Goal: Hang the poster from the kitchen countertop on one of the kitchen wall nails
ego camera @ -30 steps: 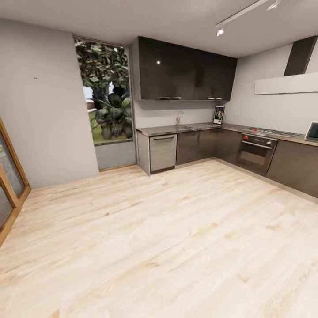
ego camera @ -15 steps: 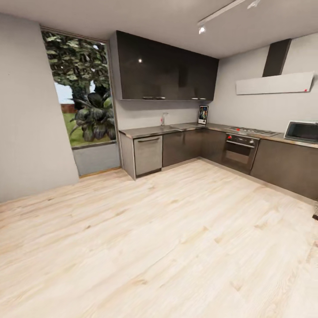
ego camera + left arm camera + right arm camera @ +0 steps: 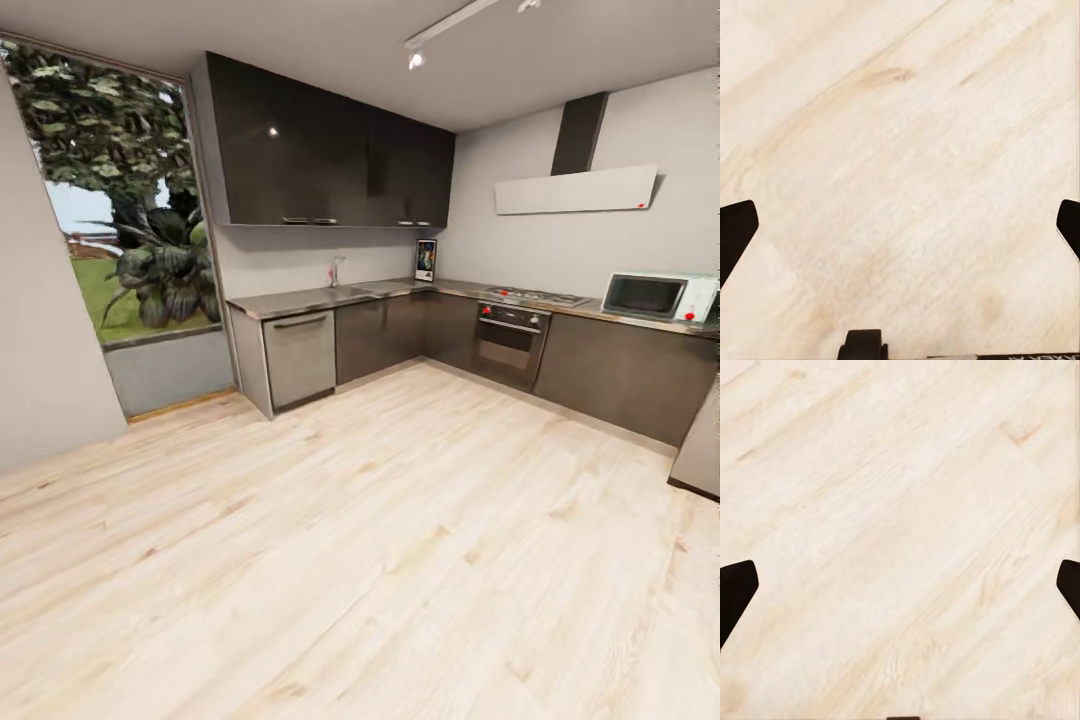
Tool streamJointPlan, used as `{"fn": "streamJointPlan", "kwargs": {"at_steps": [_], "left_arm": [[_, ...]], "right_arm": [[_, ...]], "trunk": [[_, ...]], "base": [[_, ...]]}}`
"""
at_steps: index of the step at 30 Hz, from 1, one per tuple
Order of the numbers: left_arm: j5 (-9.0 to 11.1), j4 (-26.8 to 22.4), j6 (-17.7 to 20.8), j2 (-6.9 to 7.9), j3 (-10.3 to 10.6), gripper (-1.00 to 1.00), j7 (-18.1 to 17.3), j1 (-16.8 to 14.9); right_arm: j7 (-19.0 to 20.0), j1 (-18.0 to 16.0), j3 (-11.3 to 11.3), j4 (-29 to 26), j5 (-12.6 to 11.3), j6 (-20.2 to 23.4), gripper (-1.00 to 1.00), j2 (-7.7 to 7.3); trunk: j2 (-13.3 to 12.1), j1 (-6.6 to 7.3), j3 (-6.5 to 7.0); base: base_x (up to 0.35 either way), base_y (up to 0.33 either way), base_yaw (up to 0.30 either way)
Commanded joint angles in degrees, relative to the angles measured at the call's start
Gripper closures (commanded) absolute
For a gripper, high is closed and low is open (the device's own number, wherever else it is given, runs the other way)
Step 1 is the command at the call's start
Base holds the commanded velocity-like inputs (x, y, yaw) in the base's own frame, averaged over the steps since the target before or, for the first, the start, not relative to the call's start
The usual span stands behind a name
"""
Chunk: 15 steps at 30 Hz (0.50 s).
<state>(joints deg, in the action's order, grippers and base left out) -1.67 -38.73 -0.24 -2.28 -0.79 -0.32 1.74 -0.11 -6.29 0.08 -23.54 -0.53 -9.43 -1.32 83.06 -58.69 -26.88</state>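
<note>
The poster (image 3: 426,260) stands upright on the kitchen countertop (image 3: 330,296), leaning against the wall in the far corner. It has a dark picture and a white bottom strip. The countertop runs in an L over dark cabinets, with a sink (image 3: 385,289) and a gas hob (image 3: 535,296). My left gripper (image 3: 900,232) is open, its black fingertips (image 3: 735,232) spread wide over bare wooden floor. Over the same pale planks my right gripper (image 3: 900,592) is open too, nothing between its fingertips (image 3: 735,589).
A wide pale wooden floor (image 3: 380,520) lies between me and the kitchen. A microwave (image 3: 655,296) sits on the right counter run, an oven (image 3: 508,343) under the hob. A tall window (image 3: 120,250) is at left. A grey unit's edge (image 3: 700,450) juts in at right.
The whole head view has swung to the right: window and cabinets slid left, the microwave came fully into view, and the kitchen looks slightly nearer. The camera moved, not the things.
</note>
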Motion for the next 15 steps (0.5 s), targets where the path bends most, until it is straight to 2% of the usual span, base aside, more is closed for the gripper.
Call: {"fn": "streamJointPlan", "kwargs": {"at_steps": [1, 6, 15], "left_arm": [[-0.2, -0.1, 0.0, -0.02, -0.1, -1.0, 0.0, 0.0], [-0.2, -0.1, 0.0, -0.01, -0.1, -1.0, 0.0, 0.0], [-0.2, 0.0, 0.0, 0.0, -0.1, -1.0, 0.0, 0.0]], "right_arm": [[0.0, 0.0, 0.0, 0.1, 0.0, -0.2, -1.0, 0.0], [0.0, 0.0, 0.0, 0.1, -0.1, -0.2, -1.0, 0.0], [0.0, 0.0, 0.0, 0.1, 0.0, -0.2, -1.0, 0.0]], "trunk": [[0.0, -0.04, -0.05], [0.0, -0.04, -0.05], [0.0, -0.04, -0.05]], "base": [[0.337, 0.0, -0.13], [0.337, 0.0, -0.091], [0.337, 0.0, -0.014]]}}
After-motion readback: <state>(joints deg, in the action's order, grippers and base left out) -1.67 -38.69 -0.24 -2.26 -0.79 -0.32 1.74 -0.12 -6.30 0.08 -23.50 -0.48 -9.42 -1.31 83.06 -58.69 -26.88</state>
